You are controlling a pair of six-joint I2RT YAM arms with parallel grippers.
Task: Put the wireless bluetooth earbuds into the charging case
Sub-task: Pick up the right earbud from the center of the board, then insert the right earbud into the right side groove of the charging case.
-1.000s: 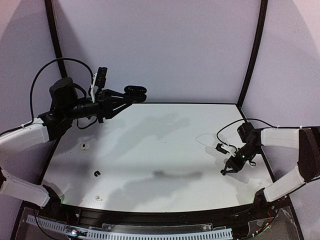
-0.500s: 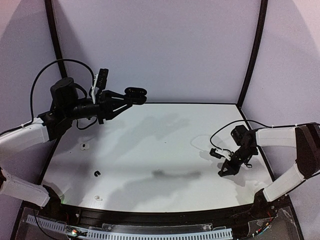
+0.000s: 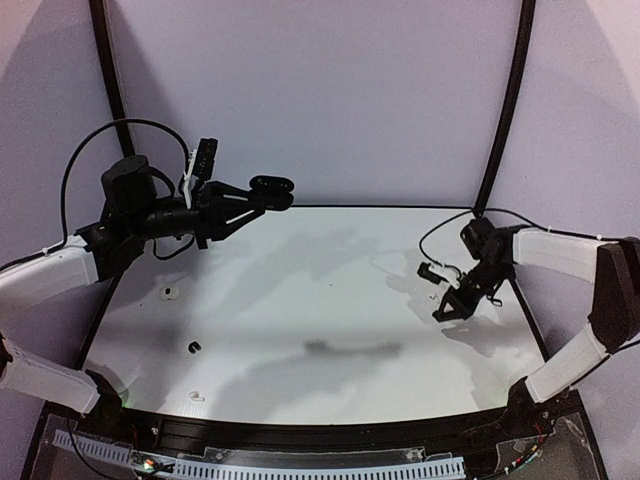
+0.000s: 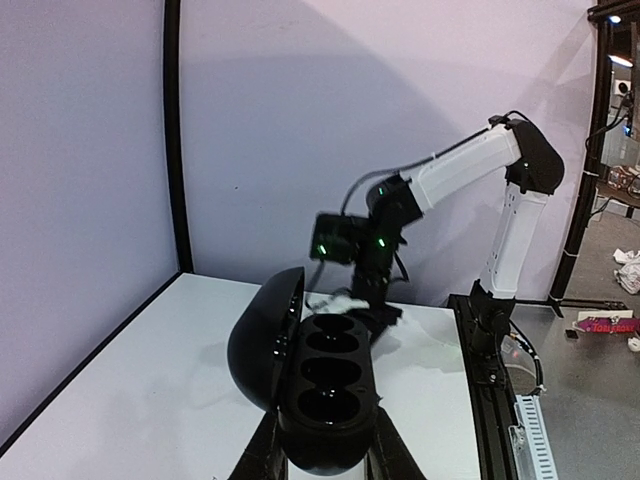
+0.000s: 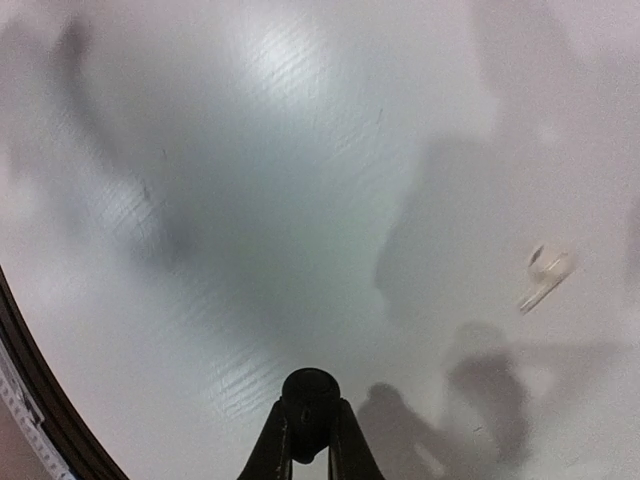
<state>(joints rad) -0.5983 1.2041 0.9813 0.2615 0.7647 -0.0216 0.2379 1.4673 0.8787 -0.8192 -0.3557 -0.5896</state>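
My left gripper [image 3: 252,197] is shut on the black oval charging case [image 3: 271,187] and holds it in the air over the table's back left. In the left wrist view the case [image 4: 325,385] sits between the fingers [image 4: 322,458] with its lid [image 4: 264,335] open to the left; its four wells look empty. My right gripper [image 3: 441,312] is shut on a black earbud [image 5: 310,393], held above the table at the right. A white earbud [image 5: 545,271] lies on the table beyond it. A white earbud [image 3: 170,293], a black earbud [image 3: 194,346] and another white earbud [image 3: 197,396] lie at the left.
The white table [image 3: 330,300] is walled by pale panels with black corner posts [image 3: 503,110]. A black rail [image 3: 300,432] runs along the near edge. My right arm [image 4: 470,165] shows in the left wrist view, behind the case.
My right gripper has moved towards the back and slightly left with the black earbud in it. My left arm and the case have barely shifted.
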